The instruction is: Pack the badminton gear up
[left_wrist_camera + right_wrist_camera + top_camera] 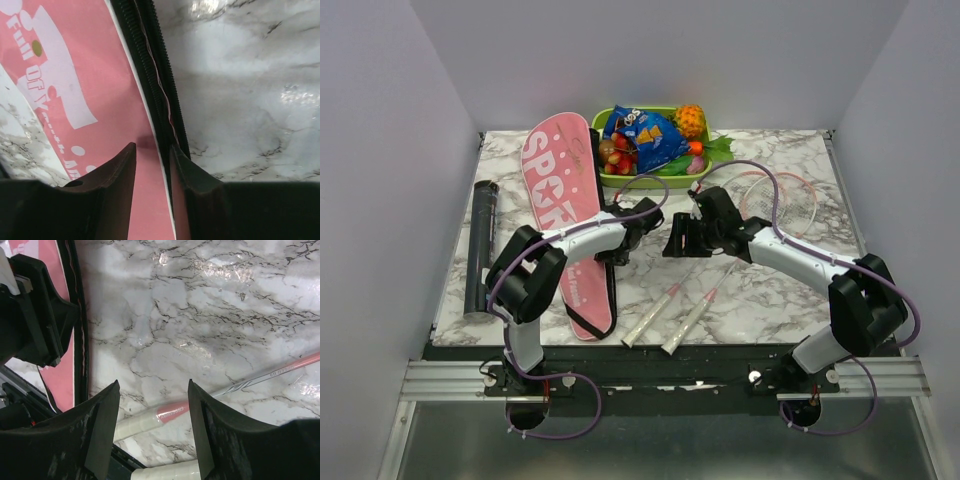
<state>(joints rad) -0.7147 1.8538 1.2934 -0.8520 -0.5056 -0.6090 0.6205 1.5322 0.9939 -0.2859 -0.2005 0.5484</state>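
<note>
Pink bag, likely soft and floppy, lies left of centre in the top view; its zip edge looks best to pinch. Left claw sits narrow over that edge; whether it grips, I cannot tell. Right claw, apart, hovers above light, stiff rackets; take the handles.

"SPORT" on pink bag
</note>
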